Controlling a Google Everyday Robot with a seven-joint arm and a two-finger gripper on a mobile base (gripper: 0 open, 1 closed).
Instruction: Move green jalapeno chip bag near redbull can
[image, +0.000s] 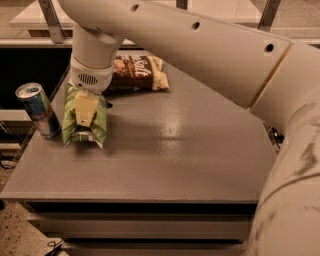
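Observation:
The green jalapeno chip bag (100, 122) rests at the left edge of the grey table (165, 160), close beside the redbull can (37, 110), which stands upright to its left. My gripper (85, 117) comes down from the white wrist onto the middle of the bag. One cream finger (85, 107) lies across the bag's front face and the other is hidden behind it. The gripper is opening at the bag. The bag's lower end touches the table.
A brown-and-cream chip bag (137, 72) lies at the back of the table behind the wrist. My large white arm (210, 55) crosses the upper right of the view. The table's left edge is right by the can.

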